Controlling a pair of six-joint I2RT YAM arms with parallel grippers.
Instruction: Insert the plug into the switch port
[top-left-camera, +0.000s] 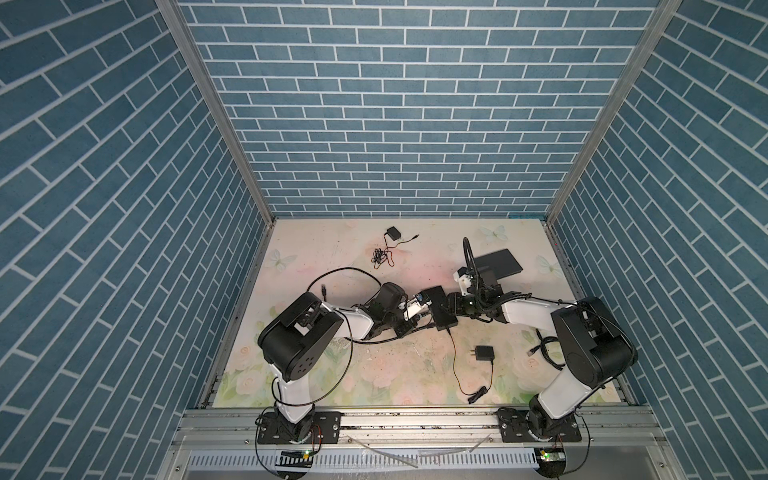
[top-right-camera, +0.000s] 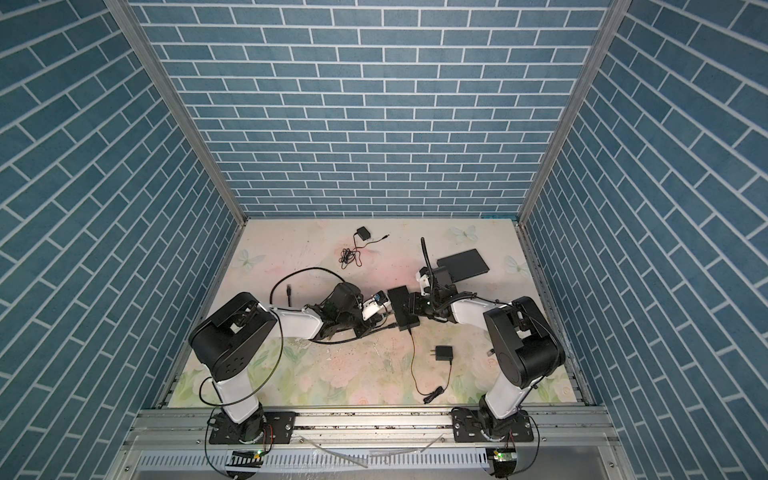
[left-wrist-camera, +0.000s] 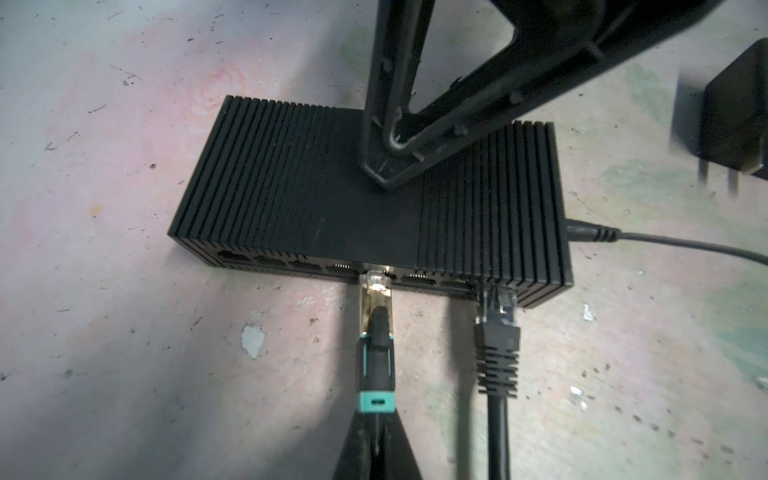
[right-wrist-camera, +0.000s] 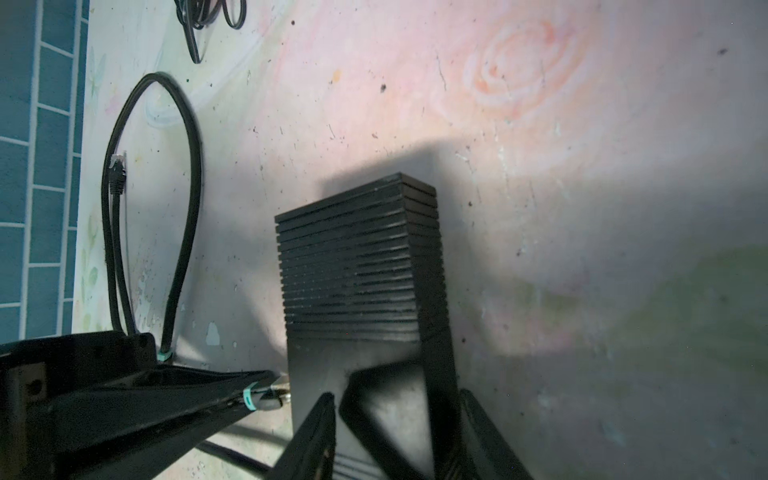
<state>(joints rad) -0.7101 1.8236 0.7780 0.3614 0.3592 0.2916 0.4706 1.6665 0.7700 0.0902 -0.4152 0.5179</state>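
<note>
The black ribbed switch (top-left-camera: 440, 308) (top-right-camera: 402, 311) (left-wrist-camera: 316, 195) (right-wrist-camera: 357, 266) lies flat mid-table. The plug (left-wrist-camera: 376, 297) (right-wrist-camera: 272, 398) is a clear connector with a teal-banded black boot. My left gripper (left-wrist-camera: 376, 411) (top-left-camera: 428, 313) is shut on that boot. The plug's tip touches the mouth of a middle port, and most of its clear body shows outside. My right gripper (right-wrist-camera: 399, 395) (top-left-camera: 448, 308) hangs over the switch with its jaws apart. One of its fingers (left-wrist-camera: 386, 170) rests on the switch's top; the other stands beside the far side.
A black Ethernet plug (left-wrist-camera: 496, 309) sits in a port near the switch's end, and a power lead (left-wrist-camera: 590, 233) enters its side. A power adapter (top-left-camera: 483, 354) (left-wrist-camera: 731, 124) lies nearby. Another adapter (top-left-camera: 392, 233), a flat black box (top-left-camera: 498, 266) and a loose cable end (top-left-camera: 323, 291) lie farther back.
</note>
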